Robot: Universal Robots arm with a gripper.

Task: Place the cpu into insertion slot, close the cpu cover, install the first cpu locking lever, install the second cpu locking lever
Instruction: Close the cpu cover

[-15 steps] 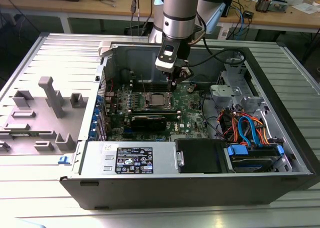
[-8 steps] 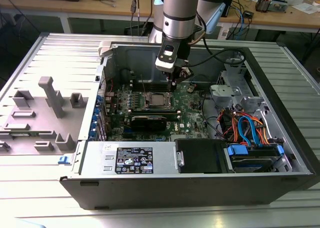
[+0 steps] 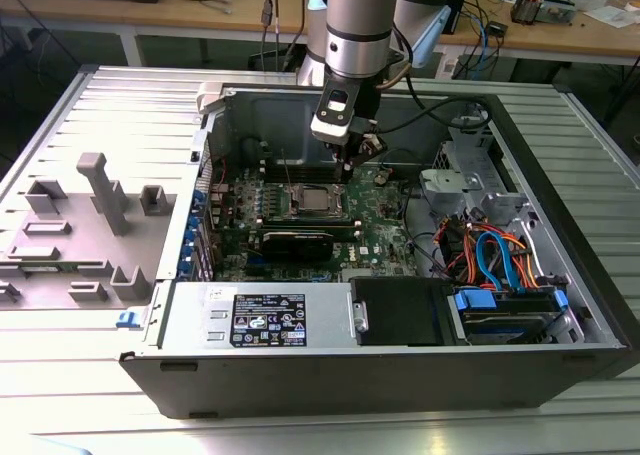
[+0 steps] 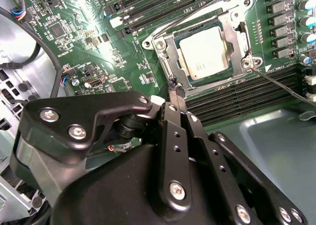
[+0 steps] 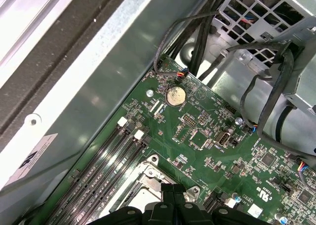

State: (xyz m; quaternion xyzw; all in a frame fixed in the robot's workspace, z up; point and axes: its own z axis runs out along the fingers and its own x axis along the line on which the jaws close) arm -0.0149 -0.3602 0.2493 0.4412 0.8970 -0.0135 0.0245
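The cpu (image 4: 205, 54), a silver-grey square, lies flat in the insertion slot (image 4: 169, 62) on the green motherboard. The cpu cover (image 4: 236, 32) lies down over it, and the chip shows through the cover's window. One thin wire locking lever (image 4: 197, 15) runs along one side of the socket. A second lever (image 4: 284, 89) sticks out from a socket corner over the memory slots. My gripper (image 4: 177, 92) is shut, its narrow tip right at the socket's edge by the first lever's end; I cannot tell if it touches. In the exterior view the gripper (image 3: 350, 163) hangs just behind the cpu (image 3: 318, 202).
Long black memory slots (image 4: 247, 94) flank the socket. The case wall (image 5: 98, 71) rises close behind. Cables and a drive cage (image 3: 490, 245) fill the exterior view's right. A silver-grey power supply (image 3: 400, 310) sits in front. A grey fixture tray (image 3: 80, 225) lies on the exterior view's left.
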